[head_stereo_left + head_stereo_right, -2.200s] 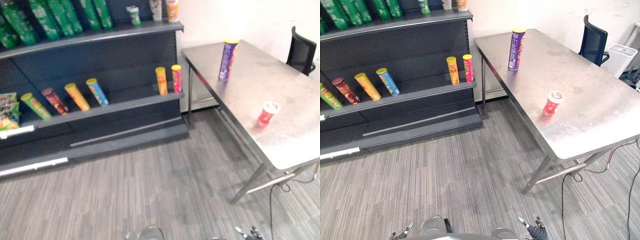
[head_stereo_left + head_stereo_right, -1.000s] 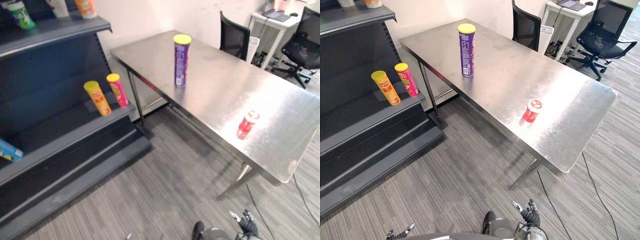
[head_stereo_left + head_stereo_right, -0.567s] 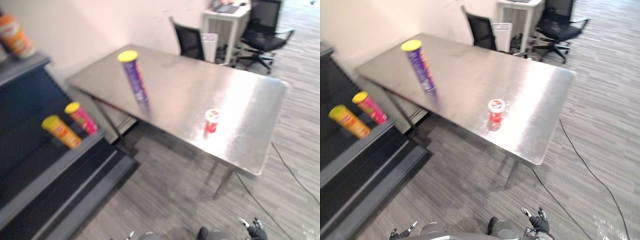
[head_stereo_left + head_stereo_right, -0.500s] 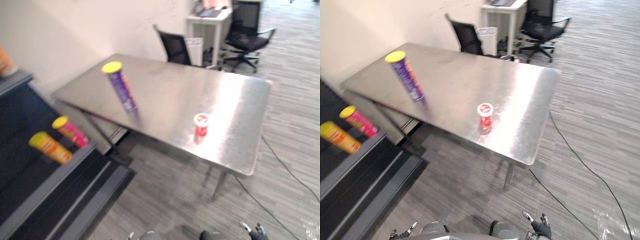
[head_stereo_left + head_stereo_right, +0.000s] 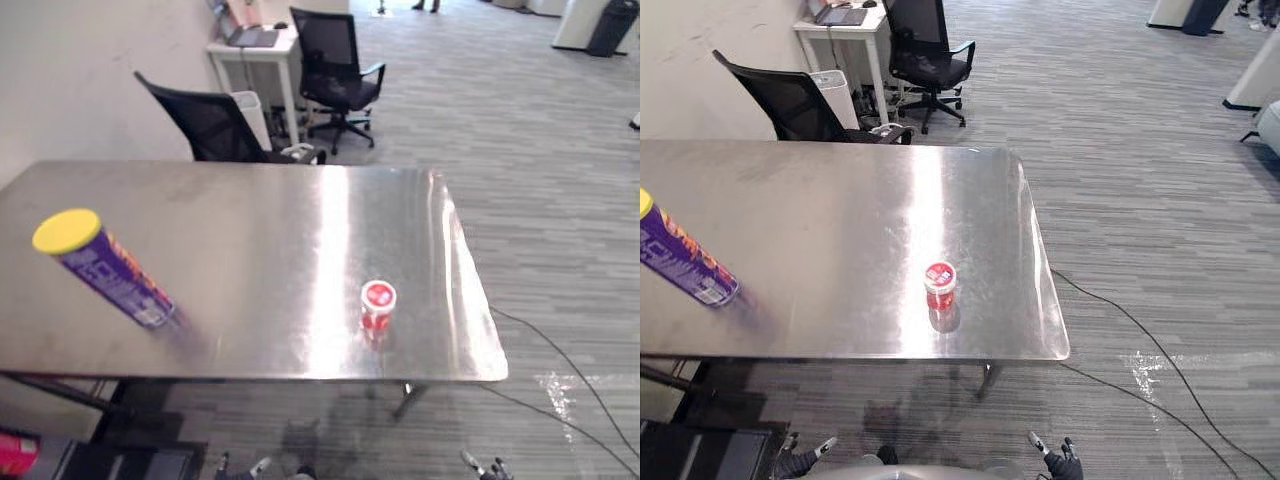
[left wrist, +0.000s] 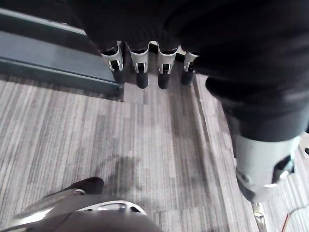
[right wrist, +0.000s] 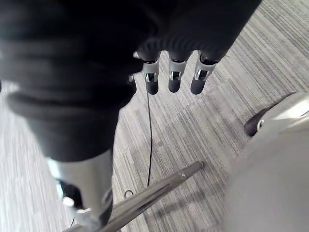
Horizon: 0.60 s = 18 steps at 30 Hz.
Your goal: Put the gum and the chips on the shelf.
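A tall purple chips can (image 5: 100, 270) with a yellow lid stands on the left part of a steel table (image 5: 280, 230). A small red gum tub (image 5: 377, 305) with a white lid stands near the table's front edge, right of the middle. Both hands hang low in front of the table, well short of it. My left hand (image 6: 140, 72) is open, its straight fingers pointing down over the carpet and holding nothing. The right hand (image 7: 174, 77) is open in the same way. Their fingertips show at the bottom of the right eye view, left hand (image 5: 805, 460) and right hand (image 5: 1055, 462).
A corner of the dark shelf (image 5: 120, 465) shows at the lower left, with a red can (image 5: 15, 450) on it. Behind the table stand a black chair (image 5: 205, 120), a white bin (image 5: 250, 105), a white desk (image 5: 250, 45) and a second black chair (image 5: 335, 70). Grey carpet spreads to the right.
The camera has swung right: the shelf has slid out to the left and the table now lies straight ahead. Chips can and gum tub stay where they were on the table.
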### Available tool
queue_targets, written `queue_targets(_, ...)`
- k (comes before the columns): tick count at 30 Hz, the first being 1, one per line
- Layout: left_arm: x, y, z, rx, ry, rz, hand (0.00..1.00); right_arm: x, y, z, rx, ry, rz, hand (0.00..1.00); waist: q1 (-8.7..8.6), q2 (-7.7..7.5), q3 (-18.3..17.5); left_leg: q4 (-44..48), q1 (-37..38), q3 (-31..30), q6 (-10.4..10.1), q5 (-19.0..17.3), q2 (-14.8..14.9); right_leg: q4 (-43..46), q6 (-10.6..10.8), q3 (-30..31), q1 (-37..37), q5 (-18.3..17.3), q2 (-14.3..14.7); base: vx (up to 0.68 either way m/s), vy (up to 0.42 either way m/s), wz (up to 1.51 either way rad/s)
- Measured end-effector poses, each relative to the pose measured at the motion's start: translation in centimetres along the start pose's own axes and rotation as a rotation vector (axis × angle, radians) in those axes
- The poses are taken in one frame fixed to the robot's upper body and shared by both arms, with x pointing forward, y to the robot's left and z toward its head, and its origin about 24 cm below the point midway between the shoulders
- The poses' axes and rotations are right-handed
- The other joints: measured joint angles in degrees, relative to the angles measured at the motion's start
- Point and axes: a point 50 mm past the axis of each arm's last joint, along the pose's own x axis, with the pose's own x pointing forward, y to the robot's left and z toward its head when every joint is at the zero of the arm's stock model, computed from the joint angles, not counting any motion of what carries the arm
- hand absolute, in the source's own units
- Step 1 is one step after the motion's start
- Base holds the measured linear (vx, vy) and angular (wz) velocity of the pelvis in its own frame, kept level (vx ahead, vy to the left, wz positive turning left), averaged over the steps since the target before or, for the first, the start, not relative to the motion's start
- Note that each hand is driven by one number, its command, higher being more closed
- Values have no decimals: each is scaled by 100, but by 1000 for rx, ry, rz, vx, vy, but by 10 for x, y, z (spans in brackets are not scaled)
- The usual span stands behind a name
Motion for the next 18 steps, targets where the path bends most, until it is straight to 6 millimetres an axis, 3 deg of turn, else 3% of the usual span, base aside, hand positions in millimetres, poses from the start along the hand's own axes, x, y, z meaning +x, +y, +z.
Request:
queue_targets(5,-1,-11,2,11,-3,-66,0,2,-9,4,-13,-7,-36,0,-8,183,-81,-355,345,444,59,-10,-30,-222,-21,-789,-2,493,-18,86,106,-42)
queue_targets(13,0,-11,1,31,6,-69,0,1,-18,-4,-4,44,-135,0,-1,177,-77,-392,393,501,60,-1,-15,-568,-40,-1242,2,651,-15,-7,-20,-27)
queue_targets(18,2,-7,1,36,28,-55,0,6,-34,12,127,-5,-285,0,-1,106,-33,-1016,404,522,75,502,-128,-763,-23,-1445,-208,641,-34,-136,-45,-7)
